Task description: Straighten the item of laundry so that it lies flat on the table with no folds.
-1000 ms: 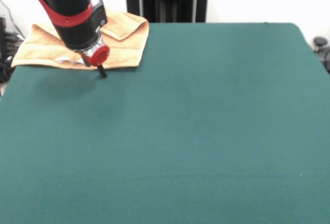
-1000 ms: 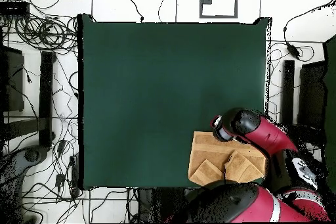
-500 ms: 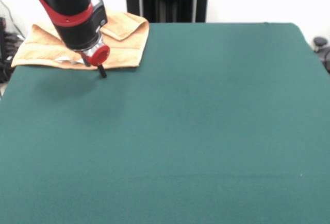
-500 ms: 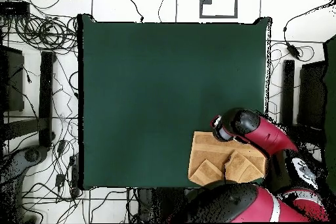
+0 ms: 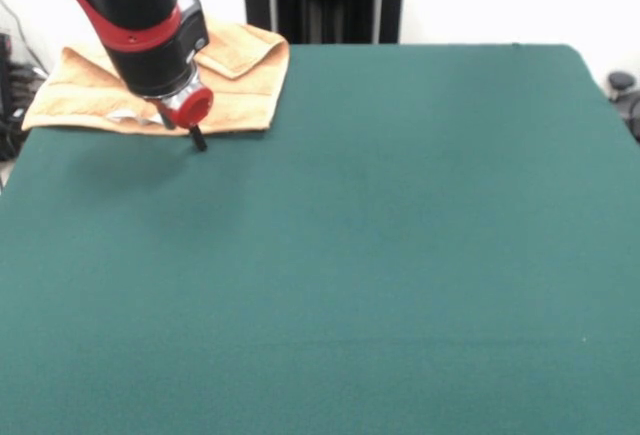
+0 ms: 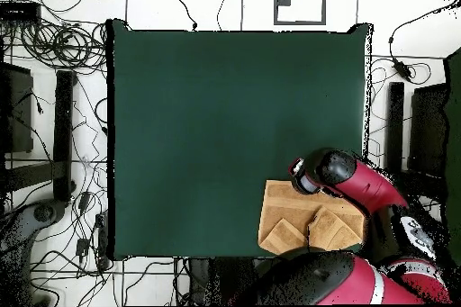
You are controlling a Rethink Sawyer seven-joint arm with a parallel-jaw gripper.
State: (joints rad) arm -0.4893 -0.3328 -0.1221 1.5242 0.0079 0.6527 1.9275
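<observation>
Jaws' state unclear at the towel's hem, nubby orange terry, corners folded, green felt table

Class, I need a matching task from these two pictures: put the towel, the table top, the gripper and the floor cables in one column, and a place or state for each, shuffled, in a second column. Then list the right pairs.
Column one:
1. towel
2. table
3. gripper
4. floor cables

Column two:
A. dark green, mostly bare
B. tangled beside the table, in the overhead view
C. at a table corner, with corners folded over
D. at the towel's front edge

Pairs: 1-C, 2-A, 3-D, 4-B
</observation>
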